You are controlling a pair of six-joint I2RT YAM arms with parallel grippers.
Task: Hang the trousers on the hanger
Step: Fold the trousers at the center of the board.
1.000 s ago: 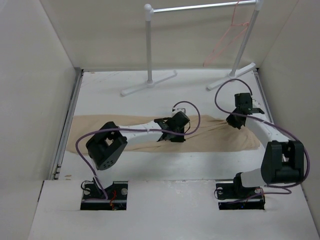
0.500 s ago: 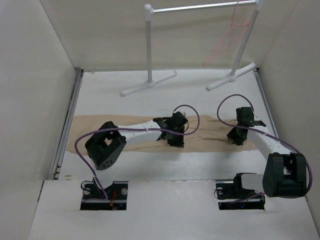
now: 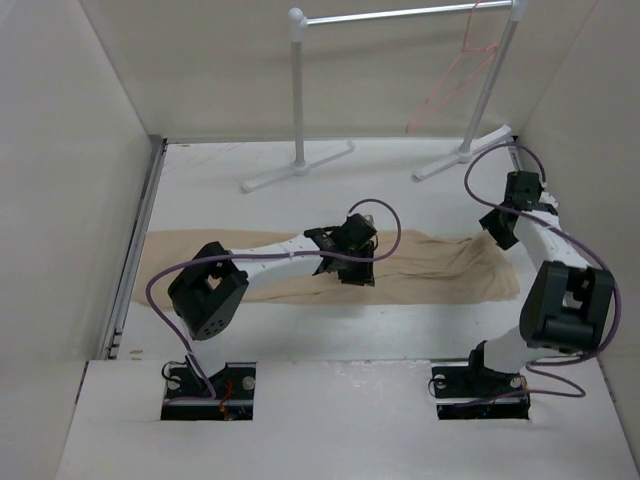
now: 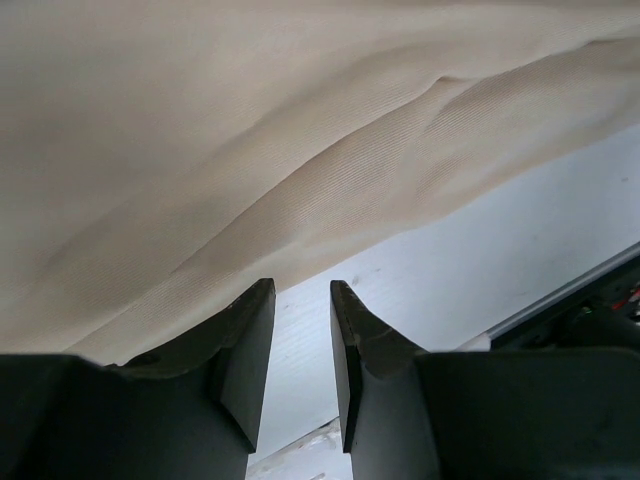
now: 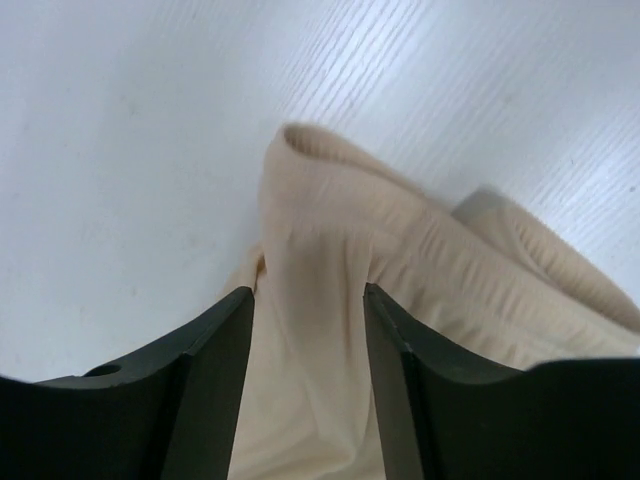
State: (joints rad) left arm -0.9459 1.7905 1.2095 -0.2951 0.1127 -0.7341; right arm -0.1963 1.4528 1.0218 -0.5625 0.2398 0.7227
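Observation:
The tan trousers [image 3: 440, 265] lie flat across the middle of the table, running left to right. My left gripper [image 3: 352, 276] hovers over their middle. In the left wrist view its jaws [image 4: 302, 290] stand a little apart over bare white table, with the trousers' edge [image 4: 300, 150] just beyond the tips. My right gripper [image 3: 497, 228] is at the trousers' far right end. In the right wrist view it [image 5: 308, 295] is open, with a raised fold of the trousers [image 5: 330, 230] between the fingers. The pink hanger [image 3: 455, 80] hangs from the rack's bar at the back right.
The white garment rack [image 3: 297, 90] stands at the back of the table [image 3: 400, 190], with its feet [image 3: 465, 153] reaching forward. White walls close in both sides. A metal rail [image 3: 135, 250] runs along the left edge.
Both grippers have opened, the right one much wider. My right arm has swung back and to the right, to the trousers' end. The left gripper has barely shifted.

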